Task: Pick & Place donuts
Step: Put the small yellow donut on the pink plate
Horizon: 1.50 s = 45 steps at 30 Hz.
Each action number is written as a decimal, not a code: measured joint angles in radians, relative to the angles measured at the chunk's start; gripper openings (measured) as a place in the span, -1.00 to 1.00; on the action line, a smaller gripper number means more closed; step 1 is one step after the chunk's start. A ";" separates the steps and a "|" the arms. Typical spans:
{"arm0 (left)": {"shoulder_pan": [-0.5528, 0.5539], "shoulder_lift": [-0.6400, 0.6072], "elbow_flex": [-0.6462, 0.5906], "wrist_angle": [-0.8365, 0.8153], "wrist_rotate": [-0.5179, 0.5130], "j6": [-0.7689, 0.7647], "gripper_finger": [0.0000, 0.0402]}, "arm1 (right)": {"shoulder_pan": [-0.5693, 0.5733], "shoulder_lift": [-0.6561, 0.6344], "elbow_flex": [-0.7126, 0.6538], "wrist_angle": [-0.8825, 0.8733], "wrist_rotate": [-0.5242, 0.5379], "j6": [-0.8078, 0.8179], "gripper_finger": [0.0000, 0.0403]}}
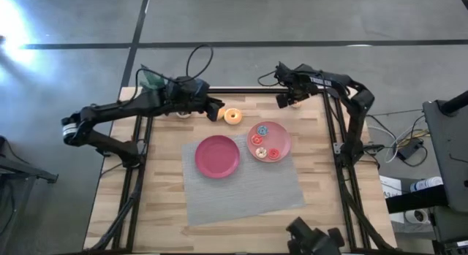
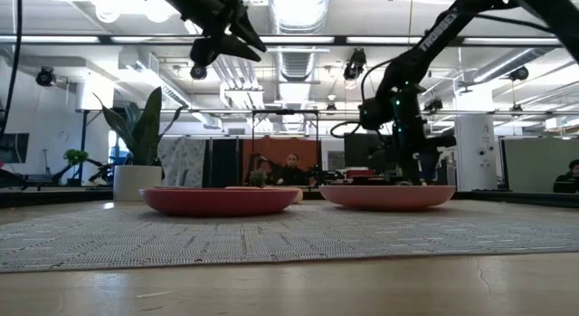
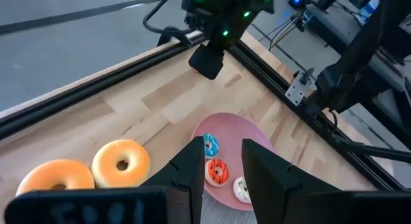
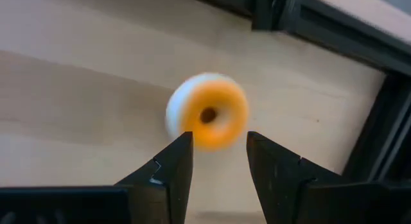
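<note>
My left gripper is open and held well above the table's far left part. Two orange donuts lie on the wood below it; the high view shows one partly hidden by the gripper. My right gripper is open near the far right corner. It points down over an orange donut with a whitish underside, and its fingertips stand just short of that donut. Several tiny donuts lie on the pink plate.
A magenta plate sits on the grey mat next to the pink plate. Black frame rails run along the table's edges. A potted plant stands at the far left. Bare wood lies toward the near edge.
</note>
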 joint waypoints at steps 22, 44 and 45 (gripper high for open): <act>0.000 -0.013 0.002 0.008 -0.068 0.039 -0.61 | 0.007 0.051 0.022 0.053 -0.067 -0.048 -0.32; 0.002 -0.010 0.002 0.009 -0.070 0.076 -0.61 | -0.006 -0.088 0.000 0.151 -0.261 -0.022 -0.94; 0.002 -0.010 0.003 0.009 -0.068 0.088 -0.61 | -0.007 -0.124 -0.010 0.188 -0.309 0.017 -0.95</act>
